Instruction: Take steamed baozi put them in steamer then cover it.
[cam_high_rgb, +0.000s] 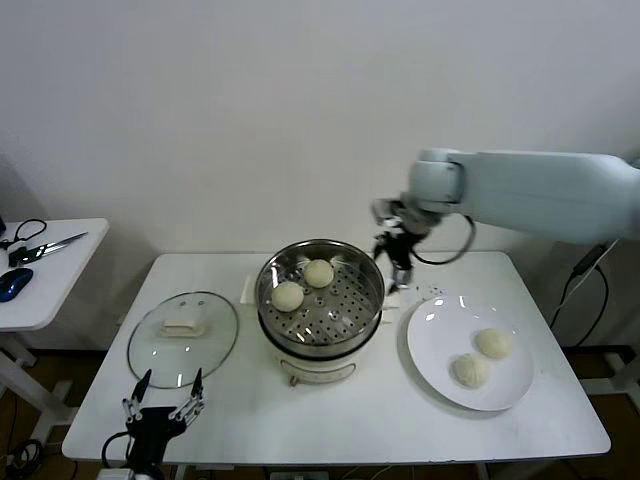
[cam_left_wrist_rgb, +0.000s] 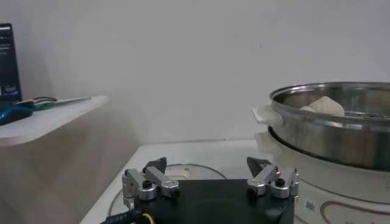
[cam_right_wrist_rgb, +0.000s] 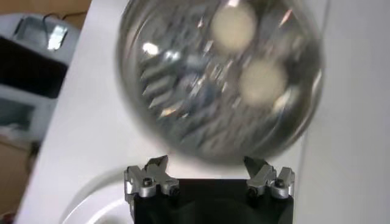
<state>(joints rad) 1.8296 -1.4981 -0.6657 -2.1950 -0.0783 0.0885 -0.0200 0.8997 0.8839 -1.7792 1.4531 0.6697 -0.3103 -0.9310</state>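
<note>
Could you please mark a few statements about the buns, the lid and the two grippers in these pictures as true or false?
1. Two cream-white round buns lie in the shiny steel steamer pot. True.
2. The flat white plate is bare. False: two buns lie on it.
3. The clear glass lid covers the pot. False: it lies on the table beside it.
4. The right gripper is open, holding nothing. True.
5. The left gripper grips the lid. False: it is open, apart from it.

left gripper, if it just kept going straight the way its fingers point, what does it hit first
Probably the back wall: the open left gripper hangs at the near table edge, aimed over the glass cover lying flat on the table. It is high and nearly level, so it would pass above the cover toward the back wall.
</note>
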